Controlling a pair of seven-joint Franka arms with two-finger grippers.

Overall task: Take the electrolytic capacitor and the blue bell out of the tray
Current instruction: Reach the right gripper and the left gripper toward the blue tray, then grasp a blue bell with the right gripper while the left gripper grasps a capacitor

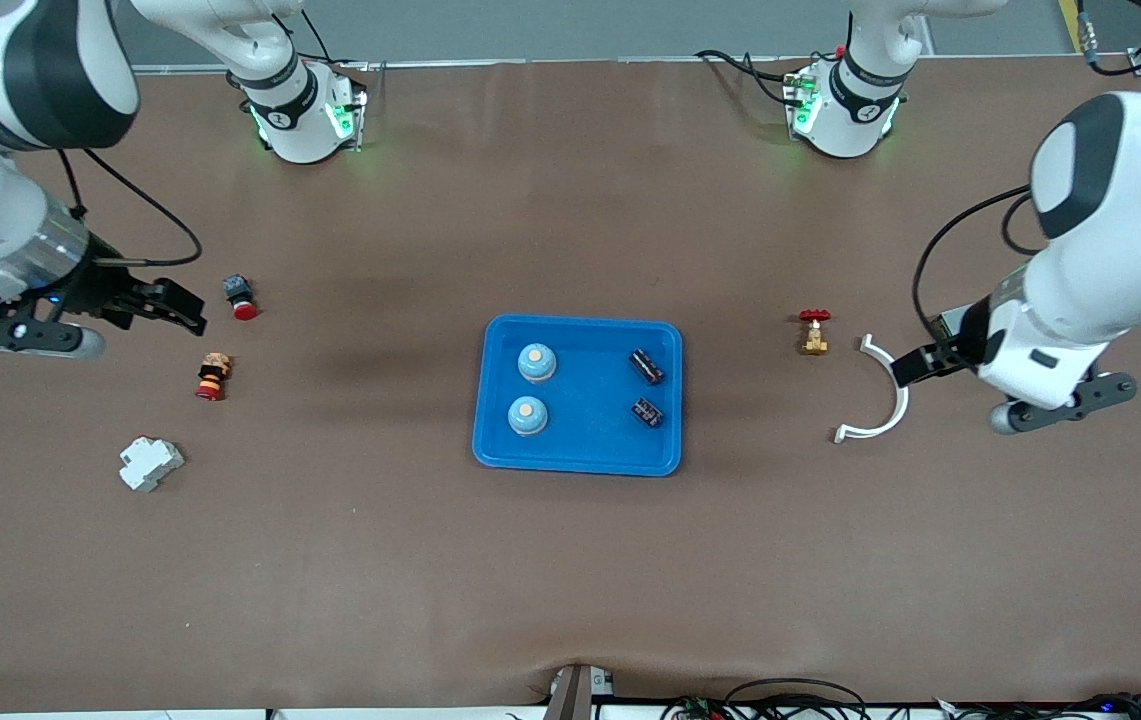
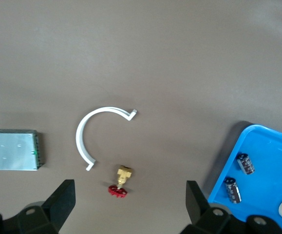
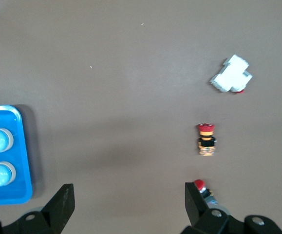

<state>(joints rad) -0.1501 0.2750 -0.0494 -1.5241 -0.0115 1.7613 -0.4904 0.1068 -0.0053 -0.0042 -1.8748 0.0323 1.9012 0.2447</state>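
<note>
A brown bench seen from above, with a bright-blue tray (image 1: 578, 455) at its centre. In the tray lie two blue bells (image 1: 537, 362) along the edge toward the right arm's end, and two black electrolytic capacitors (image 1: 646, 366) along the edge toward the left arm's end. Nothing has been lifted out yet, so the task appears to be at its very start. The left gripper (image 2: 130, 195), fingers spread wide and empty, hangs over the bench's left-arm end near a white curved clip (image 1: 880, 398) and a small brass valve (image 1: 813, 332) (red handwheel). The right gripper (image 3: 129, 195), equally wide and empty, hangs over the bench's right-arm end by a red pushbutton (image 1: 240, 296). Next, each arm probably must travel to the tray, descend and close on its nearest piece.
</note>
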